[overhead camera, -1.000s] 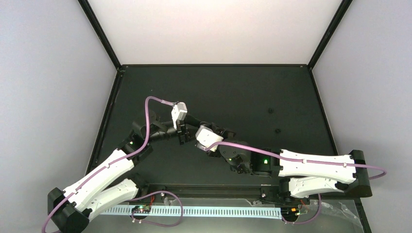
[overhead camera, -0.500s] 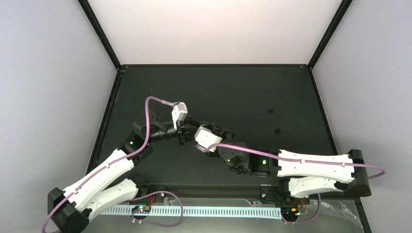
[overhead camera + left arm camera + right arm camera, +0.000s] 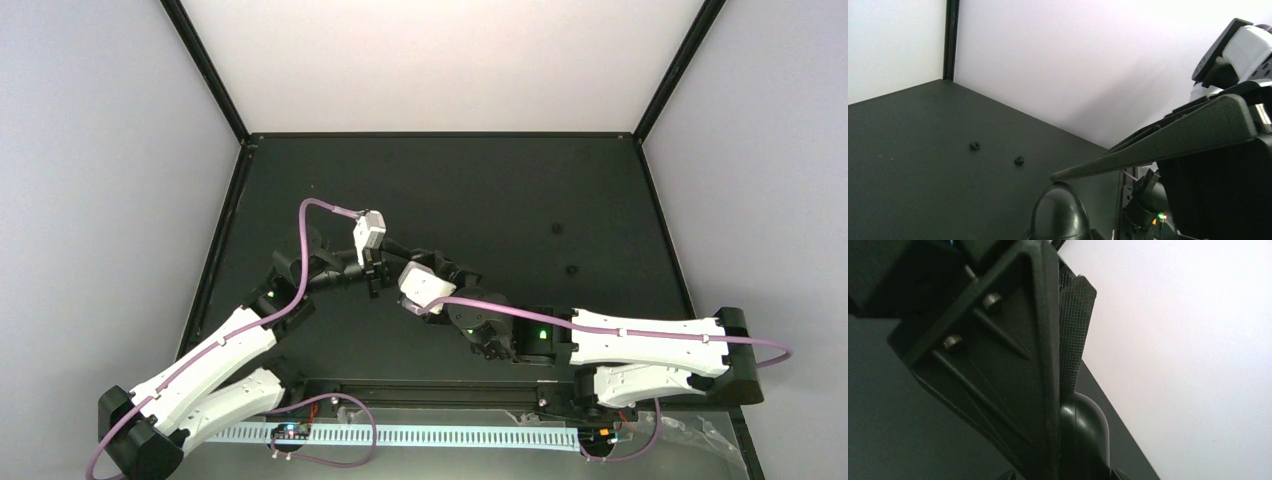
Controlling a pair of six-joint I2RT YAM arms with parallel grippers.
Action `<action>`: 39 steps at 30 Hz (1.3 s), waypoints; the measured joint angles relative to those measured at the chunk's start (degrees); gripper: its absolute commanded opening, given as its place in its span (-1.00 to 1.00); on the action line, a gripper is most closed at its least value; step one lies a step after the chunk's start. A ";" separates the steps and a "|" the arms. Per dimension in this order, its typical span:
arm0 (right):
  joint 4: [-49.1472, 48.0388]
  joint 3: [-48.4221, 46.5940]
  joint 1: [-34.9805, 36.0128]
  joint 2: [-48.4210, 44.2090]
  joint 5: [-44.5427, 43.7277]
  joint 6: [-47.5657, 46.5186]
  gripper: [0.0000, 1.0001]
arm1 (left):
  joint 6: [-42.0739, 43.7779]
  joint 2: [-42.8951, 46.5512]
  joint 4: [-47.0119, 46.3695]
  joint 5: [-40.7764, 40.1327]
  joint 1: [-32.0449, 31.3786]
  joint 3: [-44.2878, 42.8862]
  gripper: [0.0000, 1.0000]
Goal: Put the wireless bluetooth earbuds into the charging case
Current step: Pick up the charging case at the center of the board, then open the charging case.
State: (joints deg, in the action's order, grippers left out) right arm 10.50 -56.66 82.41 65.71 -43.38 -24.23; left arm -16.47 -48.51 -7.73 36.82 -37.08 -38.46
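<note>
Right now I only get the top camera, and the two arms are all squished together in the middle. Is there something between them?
Observer: Yes. The left wrist camera shows a shiny black rounded thing just under the tip of the left finger.
Operator: Is the other arm touching it?
Observer: On the right wrist camera, a black dome like it sits right beside the right finger's mesh pad. I can't tell if they touch.
</note>
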 measured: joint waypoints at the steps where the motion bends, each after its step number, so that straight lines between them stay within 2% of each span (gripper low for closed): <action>1: -0.09 -0.13 0.13 0.00 0.04 0.13 0.06 | 0.04 0.00 0.00 -0.28 0.00 0.00 -0.80; 8: -0.22 -1.16 0.46 -0.22 1.62 2.25 0.34 | 0.63 0.02 0.44 -2.34 0.00 0.00 -0.86; 15: 1.66 -1.31 -0.94 -4.35 5.84 7.82 0.49 | 1.38 0.72 1.20 -4.98 0.00 0.00 -0.88; 24: 0.39 -1.60 -21.18 -17.84 31.91 28.37 0.54 | 1.36 2.54 1.51 -4.55 0.00 0.00 -0.87; 32: 0.31 -0.81 -25.92 -17.16 52.59 34.49 0.54 | -1.20 4.61 -5.40 8.04 0.02 0.07 -0.92; 39: 1.36 -0.76 -26.23 -18.45 63.06 34.88 0.52 | -1.33 9.16 -11.10 13.05 0.00 2.34 -0.97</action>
State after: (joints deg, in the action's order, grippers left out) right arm 11.86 -57.43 56.18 47.27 19.68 10.66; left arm -17.80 -39.35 -18.83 49.87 -37.08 -36.12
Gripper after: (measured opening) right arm 0.770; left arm 0.220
